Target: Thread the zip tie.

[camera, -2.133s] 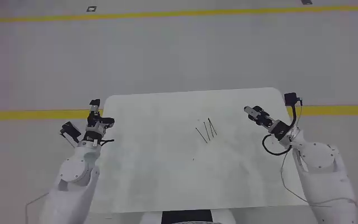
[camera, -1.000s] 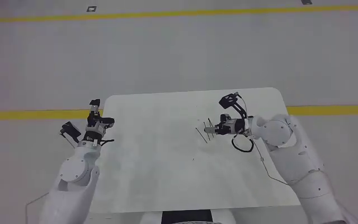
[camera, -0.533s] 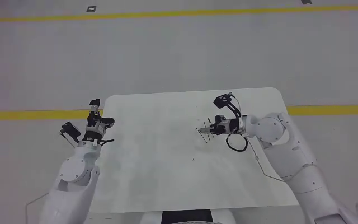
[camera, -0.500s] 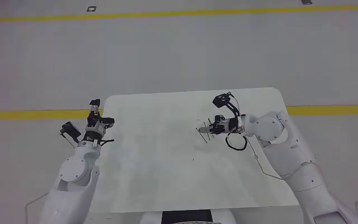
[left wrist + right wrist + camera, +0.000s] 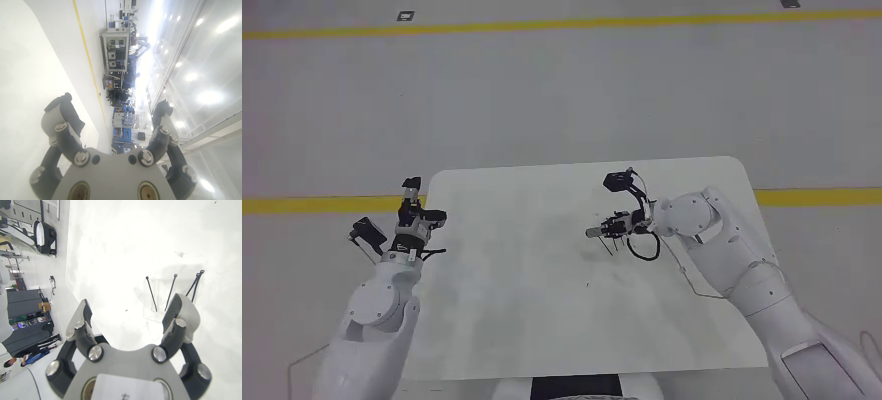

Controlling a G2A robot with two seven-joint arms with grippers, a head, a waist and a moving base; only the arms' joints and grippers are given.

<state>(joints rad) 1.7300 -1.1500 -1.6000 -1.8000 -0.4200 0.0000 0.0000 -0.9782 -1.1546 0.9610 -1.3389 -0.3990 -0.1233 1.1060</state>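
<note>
Several thin black zip ties (image 5: 151, 294) lie side by side on the white table (image 5: 522, 300), right of its middle; two of them cross near their heads (image 5: 197, 275). My right gripper (image 5: 594, 232) hovers just over them, open, with nothing between its fingers. In the right wrist view the ties sit past the right gripper (image 5: 130, 299), close to one ribbed pad (image 5: 171, 308). In the top view the zip ties (image 5: 609, 246) are partly hidden under that arm. My left gripper (image 5: 410, 215) is open and holds nothing beside the table's left edge; its own view shows the left gripper (image 5: 114, 101) pointing out into the room.
A clear, thin rectangular sheet (image 5: 149, 315) lies under the ties' tails. A small dark speck (image 5: 588, 284) marks the tabletop nearer me. The table's left edge (image 5: 56, 56) runs close to my left gripper. Yellow floor lines (image 5: 302, 204) pass behind the table.
My right arm has swung in from the table's right edge to the left, until its gripper hangs over the zip ties. The left arm has kept still.
</note>
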